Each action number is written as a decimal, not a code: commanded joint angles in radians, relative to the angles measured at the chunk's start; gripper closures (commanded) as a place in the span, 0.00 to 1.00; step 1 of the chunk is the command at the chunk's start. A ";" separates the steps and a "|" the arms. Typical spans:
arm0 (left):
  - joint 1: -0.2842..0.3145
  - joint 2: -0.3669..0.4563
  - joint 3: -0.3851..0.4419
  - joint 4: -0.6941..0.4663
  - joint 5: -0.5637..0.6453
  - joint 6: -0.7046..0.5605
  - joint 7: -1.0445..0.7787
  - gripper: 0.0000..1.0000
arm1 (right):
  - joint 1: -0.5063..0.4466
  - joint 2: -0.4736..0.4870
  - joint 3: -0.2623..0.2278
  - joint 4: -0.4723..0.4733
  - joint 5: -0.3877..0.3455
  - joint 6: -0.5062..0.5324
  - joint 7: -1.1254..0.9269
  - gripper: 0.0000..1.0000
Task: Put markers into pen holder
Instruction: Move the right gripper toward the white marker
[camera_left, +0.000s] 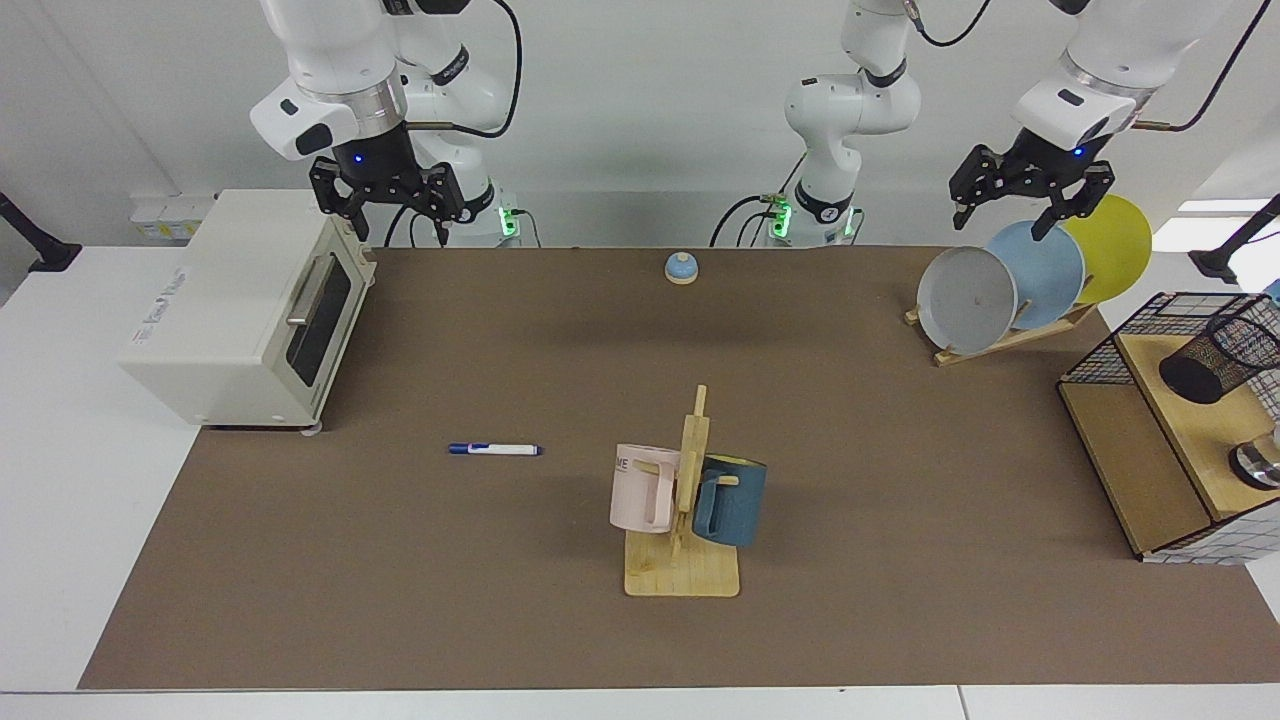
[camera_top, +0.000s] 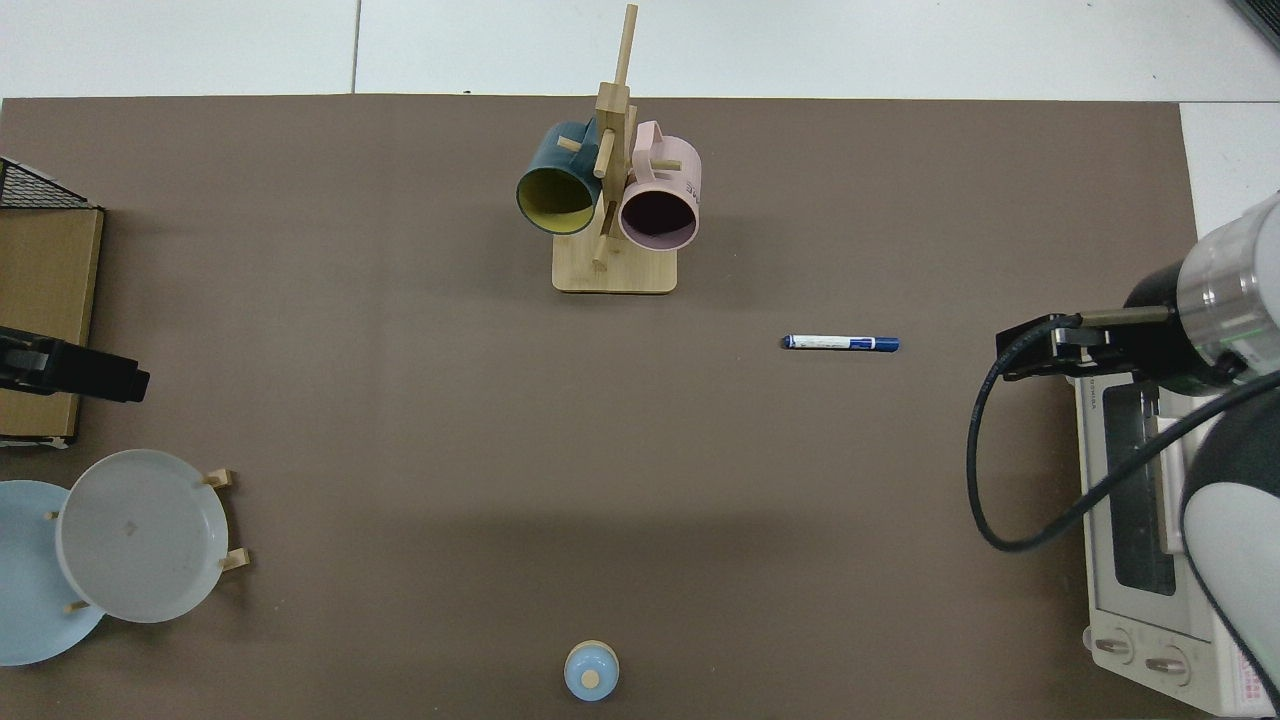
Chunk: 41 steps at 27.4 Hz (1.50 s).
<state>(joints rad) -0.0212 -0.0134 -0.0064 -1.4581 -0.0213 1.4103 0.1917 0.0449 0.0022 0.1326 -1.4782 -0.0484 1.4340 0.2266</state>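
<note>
The marker (camera_left: 495, 449) (camera_top: 840, 343), slim and white with a blue cap and blue end, lies flat on the brown mat, left of centre in the facing view. The black mesh pen holder (camera_left: 1225, 355) sits on the wooden shelf inside the wire basket at the far right, out of the top view. My right gripper (camera_left: 393, 225) hangs open and empty above the mat, right of the toaster oven, well behind the marker. My left gripper (camera_left: 1002, 225) hangs open and empty above the plates, left of the pen holder. Both arms wait.
A white toaster oven (camera_left: 250, 310) stands at the left. A wooden mug tree (camera_left: 685, 500) with a pink and a blue mug stands mid-mat. A plate rack (camera_left: 1010, 340) holds three plates. A small blue bell (camera_left: 681, 267) sits at the back. A wire basket (camera_left: 1110, 350) holds a shiny metal object (camera_left: 1258, 465).
</note>
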 joint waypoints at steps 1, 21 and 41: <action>-0.008 0.000 0.002 0.008 0.015 -0.019 -0.014 0.00 | -0.008 -0.011 0.007 0.001 0.004 -0.026 0.023 0.00; -0.008 0.000 0.002 0.007 0.015 -0.020 -0.014 0.00 | -0.010 -0.080 0.008 -0.119 0.071 0.084 0.190 0.00; -0.005 -0.017 0.003 -0.021 0.015 -0.025 -0.014 0.00 | -0.010 0.055 0.010 -0.169 0.070 0.266 1.143 0.02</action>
<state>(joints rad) -0.0212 -0.0135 -0.0046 -1.4605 -0.0213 1.3980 0.1904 0.0453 0.0282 0.1368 -1.6407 0.0114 1.6731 1.2364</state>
